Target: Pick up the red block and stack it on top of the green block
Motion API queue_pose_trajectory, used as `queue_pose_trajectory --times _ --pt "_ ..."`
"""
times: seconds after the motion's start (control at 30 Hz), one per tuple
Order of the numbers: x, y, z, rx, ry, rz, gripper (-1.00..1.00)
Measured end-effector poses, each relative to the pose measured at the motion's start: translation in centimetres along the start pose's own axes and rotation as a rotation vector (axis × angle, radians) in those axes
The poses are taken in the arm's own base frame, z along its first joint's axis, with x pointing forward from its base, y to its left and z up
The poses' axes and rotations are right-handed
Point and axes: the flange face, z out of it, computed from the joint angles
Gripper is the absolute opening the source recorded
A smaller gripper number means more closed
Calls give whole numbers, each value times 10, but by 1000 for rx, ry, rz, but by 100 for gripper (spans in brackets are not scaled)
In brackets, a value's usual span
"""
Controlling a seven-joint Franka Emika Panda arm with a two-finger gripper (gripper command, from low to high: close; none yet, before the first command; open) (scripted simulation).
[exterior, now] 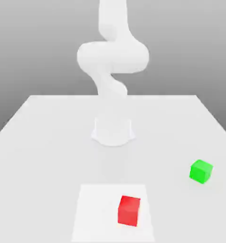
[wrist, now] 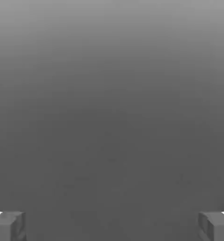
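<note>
Red cube (exterior: pixel 129 210) on white square (exterior: pixel 93 213), near centre of pale counter (exterior: pixel 53 152), green cube (exterior: pixel 201 172) farther right, claw (wrist: pixel 112 227) wide.

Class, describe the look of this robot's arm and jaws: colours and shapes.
The arm is plain white, with smooth, rounded, tube-like segments and bulging joints. The gripper has two grey, blocky jaws with squared edges, each beside a small white patch.
</note>
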Motion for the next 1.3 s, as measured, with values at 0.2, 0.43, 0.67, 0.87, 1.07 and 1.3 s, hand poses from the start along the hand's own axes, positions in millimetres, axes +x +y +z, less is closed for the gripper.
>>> queue_pose_trajectory --times 0.2,0.43,0.67,0.87,1.07,1.3 --pt "-28 20 134 -115 -177 78 0" --pt "-92 68 262 -295 -321 151 0" --pt "-172 143 352 -513 -393 193 0" --pt "-214 195 405 -598 -398 205 0" --pt "-223 207 420 -599 -398 207 -100" --pt "-208 188 394 -599 -397 206 -100"
